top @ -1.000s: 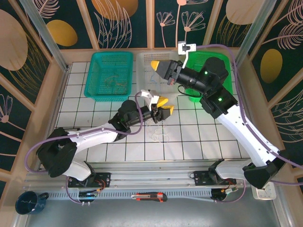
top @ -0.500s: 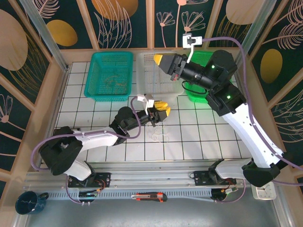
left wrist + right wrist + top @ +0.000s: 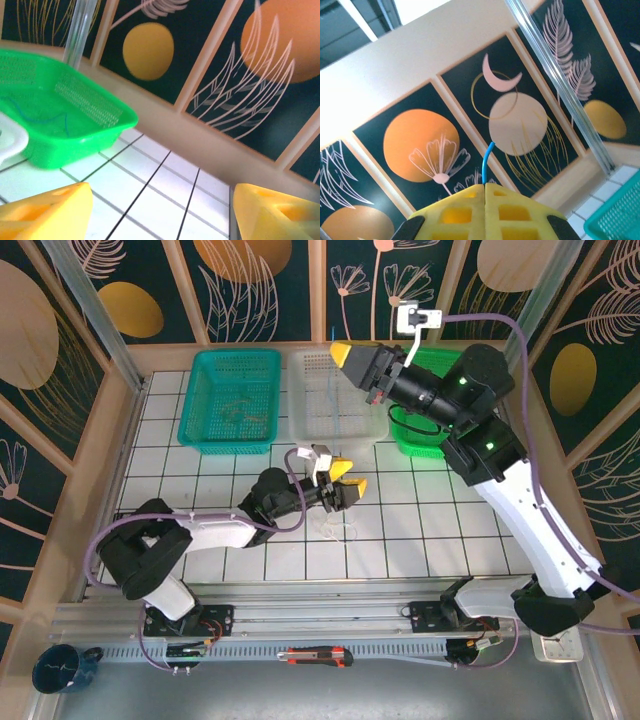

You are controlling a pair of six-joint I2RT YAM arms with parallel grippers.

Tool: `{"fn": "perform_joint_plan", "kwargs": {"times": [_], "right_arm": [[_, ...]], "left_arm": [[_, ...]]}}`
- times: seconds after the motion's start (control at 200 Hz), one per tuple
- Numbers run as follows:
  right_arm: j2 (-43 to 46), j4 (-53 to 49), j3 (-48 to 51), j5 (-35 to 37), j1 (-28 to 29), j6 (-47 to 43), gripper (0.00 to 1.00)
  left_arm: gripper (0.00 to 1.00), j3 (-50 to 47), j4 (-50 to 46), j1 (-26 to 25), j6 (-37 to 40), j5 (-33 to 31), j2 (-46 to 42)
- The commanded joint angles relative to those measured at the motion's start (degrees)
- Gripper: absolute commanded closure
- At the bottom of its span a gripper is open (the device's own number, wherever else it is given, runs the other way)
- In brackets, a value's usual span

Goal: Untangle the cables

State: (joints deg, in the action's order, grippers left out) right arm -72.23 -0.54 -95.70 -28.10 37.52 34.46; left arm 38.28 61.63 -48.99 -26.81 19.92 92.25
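**Loose loops lie just on the near side of your left claw**

Your left claw [image 3: 348,489] stands wide with nothing between its fingers, well above the surface [image 3: 450,540]. The whitish loops [image 3: 337,528] lie on the tiles just beside it, on the side toward the arm bases. They are too faint to show a clear long axis, so use the tile lines to judge your approach. Your right claw [image 3: 345,350] is pinched tight on a blue cord [image 3: 488,162], whose end pokes up from the seam between its fingers. It hangs high over the far baskets, well apart from the loops. The left arm is plainly the nearer one. I judge the next reach is its to make: back toward the bases and down.
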Motion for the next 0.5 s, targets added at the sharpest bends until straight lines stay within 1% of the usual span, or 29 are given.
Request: {"fn": "perform_joint_plan", "kwargs": {"times": [0.0, 0.045, 0.1, 0.14, 0.225, 0.265, 0.32, 0.495], "right_arm": [[2.76, 5.85, -2.69, 0.98, 0.22, -0.27, 1.00], [3.16, 5.77, -2.33, 1.24, 0.27, -0.54, 1.00], [3.72, 5.47, -2.01, 1.74, 0.21, -0.87, 1.00], [4.12, 5.35, -1.92, 2.18, 0.27, -1.26, 1.00], [4.67, 4.45, -2.23, 3.33, 0.18, -2.48, 1.00], [4.90, 3.95, -2.52, 3.93, 0.19, -3.08, 1.00], [5.13, 3.29, -2.94, 4.59, 0.11, -3.83, 1.00], [5.68, 2.68, -2.79, 5.08, -0.16, -4.42, 1.00]], "left_arm": [[0.18, -0.75, -0.27, -0.22, -0.78, 0.29, 0.76], [0.13, -0.85, -0.14, -0.23, -0.96, -0.34, 0.67], [0.12, -1.06, -0.04, -0.20, -0.88, -0.75, 0.50], [0.15, -1.19, 0.00, -0.18, -0.79, -1.00, 0.36], [0.30, -1.28, 0.04, -0.21, -0.64, -0.88, 0.39], [0.32, -1.36, 0.12, -0.22, -0.78, -0.89, 0.52], [0.31, -1.67, 0.45, -0.23, -1.00, -0.93, 0.57], [0.23, -2.03, 1.38, -0.24, -1.58, -0.82, -0.05]]}}
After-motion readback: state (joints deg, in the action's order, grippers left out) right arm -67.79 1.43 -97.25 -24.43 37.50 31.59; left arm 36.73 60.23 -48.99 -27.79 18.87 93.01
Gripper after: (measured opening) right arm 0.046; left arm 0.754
